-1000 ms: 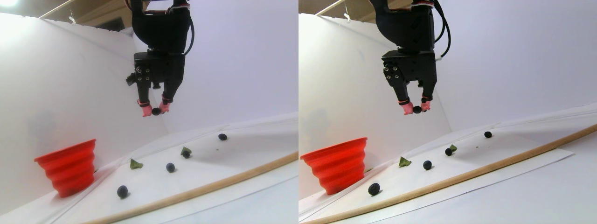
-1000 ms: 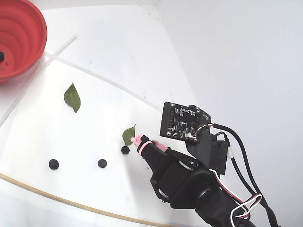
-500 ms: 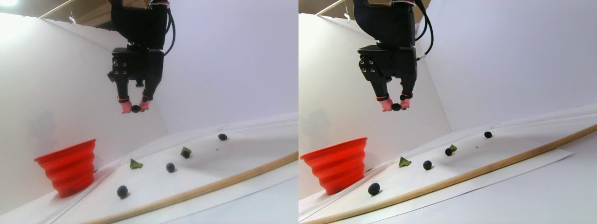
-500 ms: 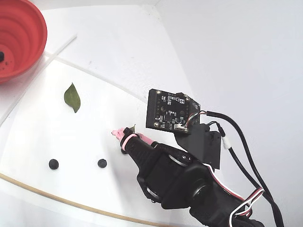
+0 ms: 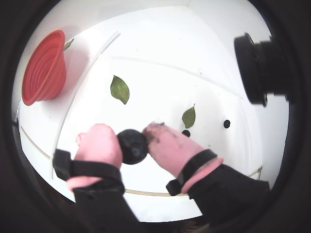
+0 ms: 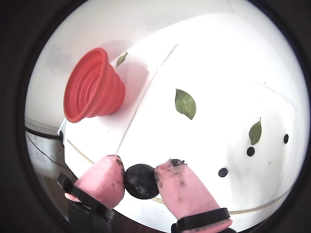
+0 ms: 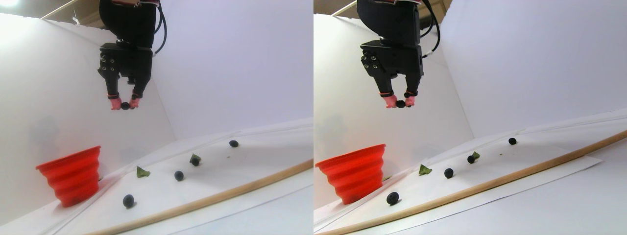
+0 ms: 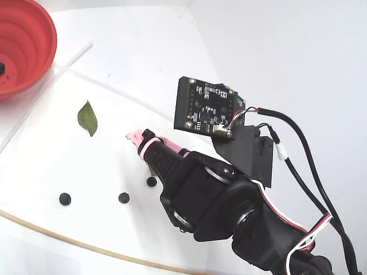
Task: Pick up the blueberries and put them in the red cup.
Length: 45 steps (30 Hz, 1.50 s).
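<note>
Blueberry (image 6: 141, 181) — pinched between end effector (image 6: 140, 182) fingertips.

Tabletop robot test enclosure: plain white walls (image 7: 235, 63) and white floor sheet (image 8: 86, 166), edged by a wooden strip (image 7: 230, 192).

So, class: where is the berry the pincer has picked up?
In both wrist views the held blueberry sits pinched between the pink fingertips, high above the sheet, not yet over the red cup.
</note>
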{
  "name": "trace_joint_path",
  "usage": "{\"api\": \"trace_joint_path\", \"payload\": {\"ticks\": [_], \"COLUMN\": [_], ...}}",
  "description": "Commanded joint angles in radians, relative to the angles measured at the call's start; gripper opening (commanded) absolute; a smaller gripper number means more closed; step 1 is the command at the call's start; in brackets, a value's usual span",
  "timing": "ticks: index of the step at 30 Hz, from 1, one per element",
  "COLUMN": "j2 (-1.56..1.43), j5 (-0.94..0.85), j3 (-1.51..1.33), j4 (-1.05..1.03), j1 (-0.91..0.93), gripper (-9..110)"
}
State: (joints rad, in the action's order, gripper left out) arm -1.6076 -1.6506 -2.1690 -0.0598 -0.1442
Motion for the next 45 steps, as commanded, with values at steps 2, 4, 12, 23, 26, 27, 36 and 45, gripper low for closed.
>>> {"api": "trace_joint_path", "payload": {"ticks": [2, 4, 12, 23, 26, 27, 36, 45], "j2": [-0.034, -0.029, 0.011, 0.083, 0.098, 0.103, 0.179, 0.284], "j5": [0.021, 0.029, 0.060, 0.100, 0.118, 0.123, 0.167, 0.193], "j3": [0.109, 0.112, 0.153, 0.241, 0.268, 0.276, 0.337, 0.420], "j4": [-0.002, -0.002, -0.002, -0.002, -0.002, -0.002, 0.014, 0.041], "j1": [-0.072, -0.084, -0.137, -0.216, -0.236, -0.241, -0.296, -0.322], "gripper": [12, 12, 12, 12, 12, 12, 12, 12]}}
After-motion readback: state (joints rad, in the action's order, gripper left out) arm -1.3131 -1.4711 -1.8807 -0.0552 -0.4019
